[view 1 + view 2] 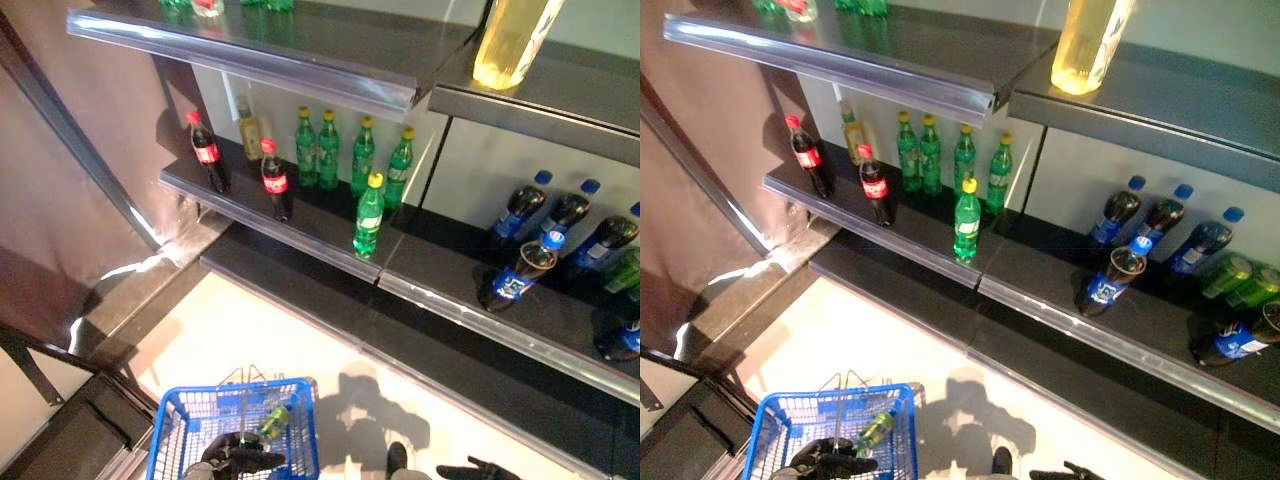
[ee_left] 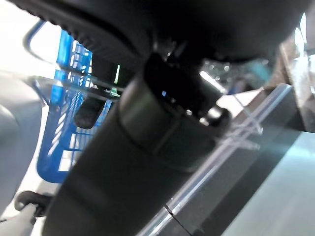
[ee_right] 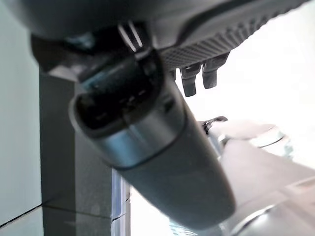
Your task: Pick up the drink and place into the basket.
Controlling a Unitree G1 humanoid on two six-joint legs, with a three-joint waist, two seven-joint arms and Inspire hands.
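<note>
- Basket [image 1: 300,425] first: blue wire, bottom left of the head views, against the pale floor [image 1: 300,340] in front of the shelving.
- Green drink bottle [image 1: 273,421] lies tilted inside the basket, near its right wall, and it shows again in the right eye view.
- Left hand [image 1: 240,455] sits at the basket's near edge at the bottom of the frame, dark fingers curled at the rim and handle area; whether it is truly gripping the basket I cannot tell from these views.
- Left wrist view offers only the dark bulk of the arm, with a strip of blue basket wire beyond it.
- Right hand [image 1: 478,468] pokes in at the bottom right edge of the frame, low over the floor, fingers stretched out flat and holding nothing.
- Middle shelf [image 1: 300,228] runs across the centre of the frame and carries the stock.
- Two cola bottles [image 1: 208,152] with red caps stand on its left part.
- Row of green soda bottles [image 1: 328,150] with yellow caps stands behind, and one more green bottle [image 1: 368,217] stands alone at the shelf's front edge.
- Dark bottles with blue caps [image 1: 520,210] lean on the middle shelf at the right.
- Large yellow bottle [image 1: 510,40] stands on the top shelf, upper right.
</note>
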